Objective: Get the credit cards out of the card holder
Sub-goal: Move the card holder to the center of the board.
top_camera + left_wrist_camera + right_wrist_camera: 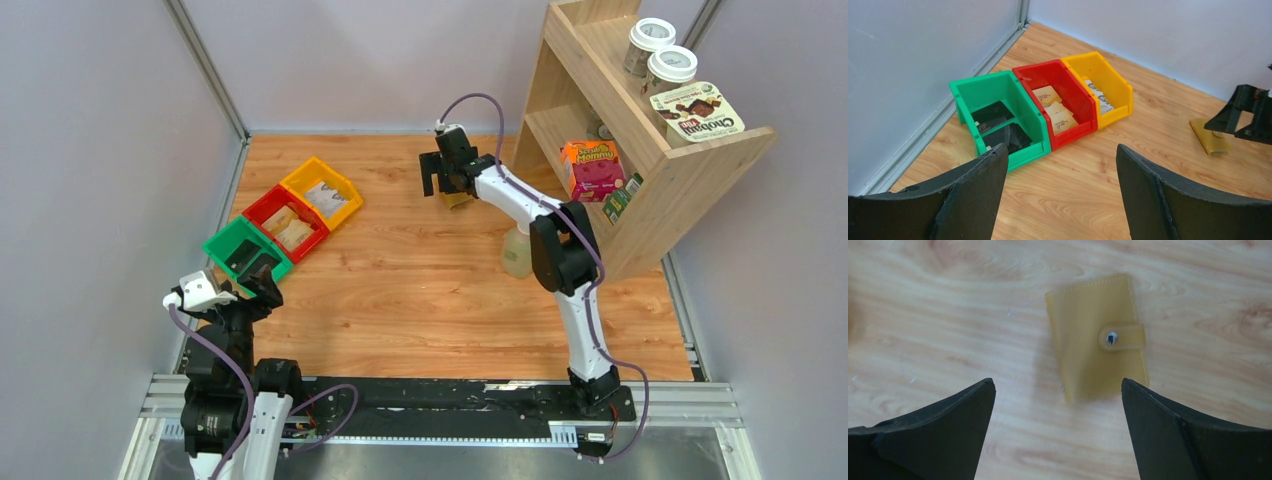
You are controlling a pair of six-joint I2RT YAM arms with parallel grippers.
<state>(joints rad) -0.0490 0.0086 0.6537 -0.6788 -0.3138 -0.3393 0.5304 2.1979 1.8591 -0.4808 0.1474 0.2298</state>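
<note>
The card holder (1095, 337) is a mustard-yellow wallet lying flat and closed on the wooden table, its snap tab (1121, 337) fastened. It also shows in the top view (459, 201), partly under the right arm, and in the left wrist view (1209, 140). My right gripper (1058, 385) is open and empty, hovering just above the wallet's near edge; it also shows in the top view (437, 183). My left gripper (1063, 152) is open and empty near the green bin; it also shows in the top view (262, 278). No credit cards show at the wallet.
Green (247, 255), red (287, 222) and yellow (322, 192) bins sit in a row at the left, holding cards. A wooden shelf (650, 150) with food boxes and cups stands at the right. A pale bottle (517, 252) stands by its foot.
</note>
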